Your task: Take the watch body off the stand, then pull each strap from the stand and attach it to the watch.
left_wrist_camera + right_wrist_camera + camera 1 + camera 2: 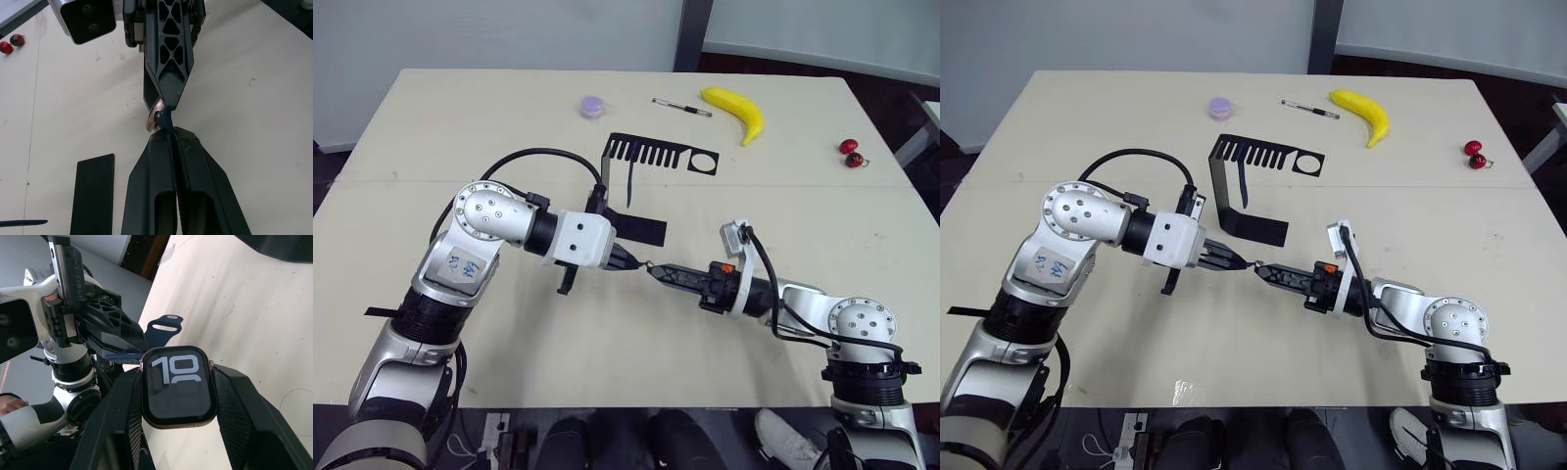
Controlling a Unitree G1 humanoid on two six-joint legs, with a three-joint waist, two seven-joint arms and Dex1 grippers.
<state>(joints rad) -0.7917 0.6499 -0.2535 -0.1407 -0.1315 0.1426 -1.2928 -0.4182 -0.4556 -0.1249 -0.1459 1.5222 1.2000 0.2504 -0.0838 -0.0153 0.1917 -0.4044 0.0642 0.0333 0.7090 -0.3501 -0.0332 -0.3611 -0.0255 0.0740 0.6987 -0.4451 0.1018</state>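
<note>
Meeting tip to tip above the middle of the bench, your two grippers faced each other. Your right gripper [178,396] pinched the watch body [179,387] between its two fingers, screen toward the wrist camera and showing large white digits. Your left gripper [171,147] was pressed together on a strap [165,122] — a dark blue band whose end touched the edge of the watch body. In the right wrist view the strap's far end, with its looped slot, curled out beyond the watch toward the bench surface.

The stand [641,186] sat just behind the grippers, toward the far edge of the bench, its flat foot near your left gripper and its slotted top arm with the round hole reaching to the right. A second strap [630,182] hung down from one of the slots.

Along the far edge of the bench [607,352] lay a small purple round object [593,106], a pen [682,107] and a banana [737,112] — with two red cherries [851,153] near the right edge.
</note>
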